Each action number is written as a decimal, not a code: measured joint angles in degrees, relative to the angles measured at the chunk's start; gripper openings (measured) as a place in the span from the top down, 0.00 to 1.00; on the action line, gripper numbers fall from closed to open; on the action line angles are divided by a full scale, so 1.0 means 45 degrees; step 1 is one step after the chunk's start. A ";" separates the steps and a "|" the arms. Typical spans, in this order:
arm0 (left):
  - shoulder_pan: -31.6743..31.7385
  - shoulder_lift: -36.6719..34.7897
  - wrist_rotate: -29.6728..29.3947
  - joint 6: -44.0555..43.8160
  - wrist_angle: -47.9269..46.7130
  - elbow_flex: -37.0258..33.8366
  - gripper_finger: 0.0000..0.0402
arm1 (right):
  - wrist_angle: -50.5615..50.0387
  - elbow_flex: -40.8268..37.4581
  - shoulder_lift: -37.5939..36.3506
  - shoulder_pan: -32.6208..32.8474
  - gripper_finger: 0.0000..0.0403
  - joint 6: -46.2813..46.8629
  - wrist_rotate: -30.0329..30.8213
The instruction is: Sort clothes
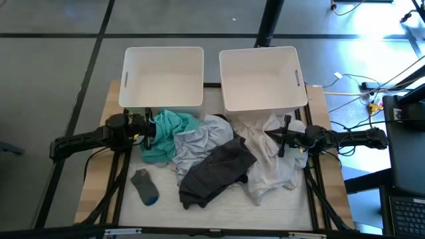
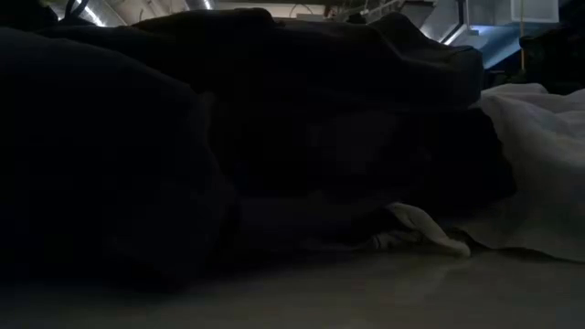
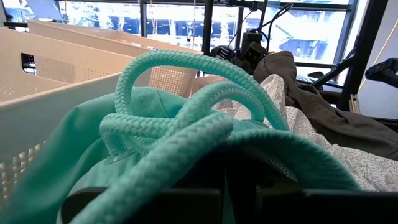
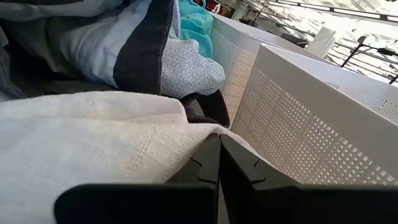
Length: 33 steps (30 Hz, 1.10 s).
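1. Nearest me, the small grey sock is lying alone on the table, just apart from the main heap, so I'm reading it as an easy single pick.
2. Beside it, the dark grey garment is draping over the front of the pile, and in the low view it's blocking nearly everything.
3. Mid-table, I'm holding my left hand against the teal garment; its fingers are closed together, and the wrist view is showing the teal drawstring looping right in front of them. I'm seeing it gripping the garment.
4. Opposite, my right hand is resting over the white garment, fingers pressed together with nothing visibly between them, the cloth lying beneath.
5. Between the two, the light grey garment is sitting tangled with the others, so nothing is sorted yet, I judge.
6. Farthest, the left bin and right bin are standing side by side, both empty, waiting for the first garment.
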 joint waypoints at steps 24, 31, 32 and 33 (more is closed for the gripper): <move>-0.0034 0.0005 0.0602 -0.4052 0.3864 0.0267 0.99 | 0.0514 0.0002 0.0000 0.0000 0.98 -0.0395 0.0443; -0.0034 0.0005 0.0726 -0.3893 0.4779 0.0588 0.99 | 0.0550 0.0000 0.0000 0.0000 0.98 -0.0602 0.0442; -0.0034 0.0015 0.0744 -0.3648 0.4673 0.0805 0.99 | 0.0587 0.0004 0.0000 -0.0001 0.98 -0.0602 0.0442; -0.0030 0.0060 0.0776 -0.3429 0.4599 0.1049 0.99 | 0.0619 0.0000 0.0000 0.0000 0.98 -0.0602 0.0442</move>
